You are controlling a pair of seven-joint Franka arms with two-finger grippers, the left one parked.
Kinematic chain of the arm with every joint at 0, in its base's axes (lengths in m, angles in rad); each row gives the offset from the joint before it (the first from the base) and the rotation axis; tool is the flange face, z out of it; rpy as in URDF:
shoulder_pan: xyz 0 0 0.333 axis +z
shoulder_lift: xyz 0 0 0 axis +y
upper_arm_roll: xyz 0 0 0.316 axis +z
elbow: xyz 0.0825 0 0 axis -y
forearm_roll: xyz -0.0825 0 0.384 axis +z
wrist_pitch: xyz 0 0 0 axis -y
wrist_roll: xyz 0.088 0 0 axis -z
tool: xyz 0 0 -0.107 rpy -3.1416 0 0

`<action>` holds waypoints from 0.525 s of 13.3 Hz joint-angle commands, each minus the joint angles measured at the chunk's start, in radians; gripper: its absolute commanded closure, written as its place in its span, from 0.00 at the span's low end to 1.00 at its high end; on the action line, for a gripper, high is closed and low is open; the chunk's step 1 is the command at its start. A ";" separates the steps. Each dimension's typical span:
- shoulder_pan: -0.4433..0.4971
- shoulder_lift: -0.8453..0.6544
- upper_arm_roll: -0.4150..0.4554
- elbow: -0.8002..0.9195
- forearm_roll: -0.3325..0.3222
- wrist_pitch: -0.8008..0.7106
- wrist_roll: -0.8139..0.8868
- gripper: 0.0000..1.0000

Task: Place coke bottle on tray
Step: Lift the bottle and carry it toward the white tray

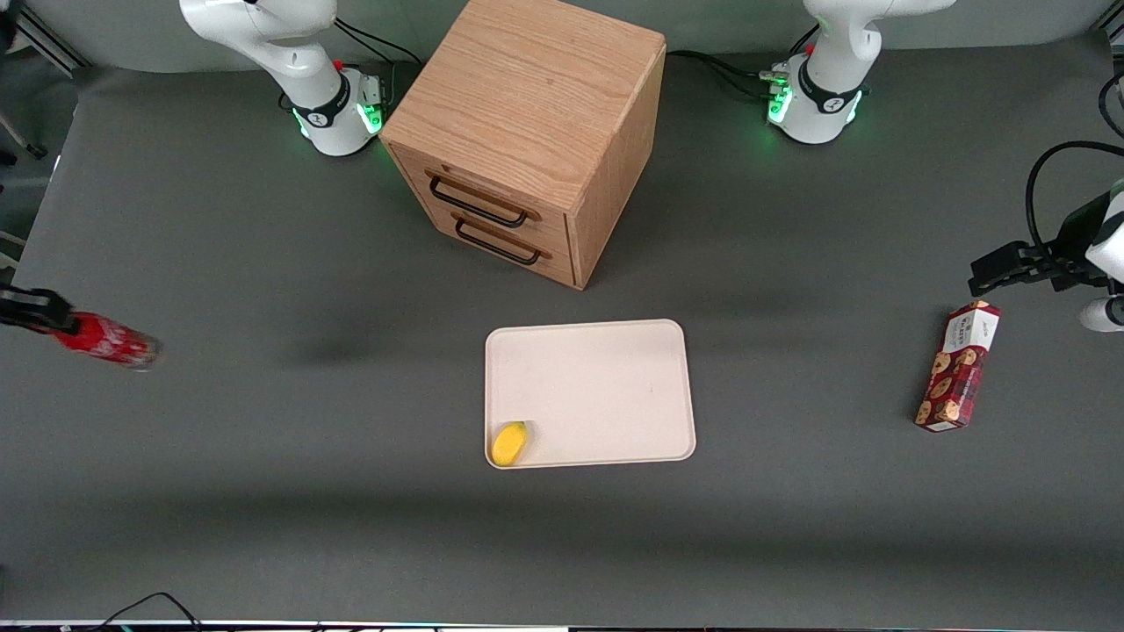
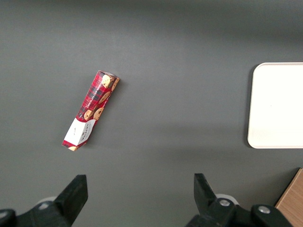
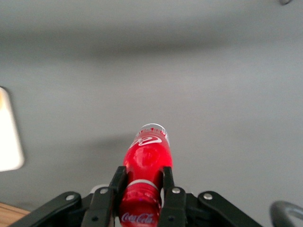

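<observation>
The coke bottle is a small red bottle with white lettering and a clear base. It hangs tilted above the mat at the working arm's end of the table, held by its neck. My gripper is shut on it; in the right wrist view both fingers press the neck of the coke bottle just below the cap. The cream tray lies flat on the mat near the table's middle, in front of the cabinet, well apart from the bottle. One edge of the tray shows in the right wrist view.
A yellow lemon-like object rests in the tray's corner nearest the front camera. A wooden two-drawer cabinet stands farther from the camera than the tray. A red cookie box lies toward the parked arm's end.
</observation>
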 commanded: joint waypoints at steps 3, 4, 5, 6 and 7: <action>0.077 0.079 0.293 0.040 -0.019 0.059 0.516 1.00; 0.104 0.129 0.390 0.038 -0.028 0.114 0.672 1.00; 0.127 0.160 0.433 0.032 -0.054 0.148 0.752 1.00; 0.156 0.201 0.458 0.029 -0.100 0.189 0.846 1.00; 0.175 0.240 0.484 0.023 -0.141 0.245 0.921 1.00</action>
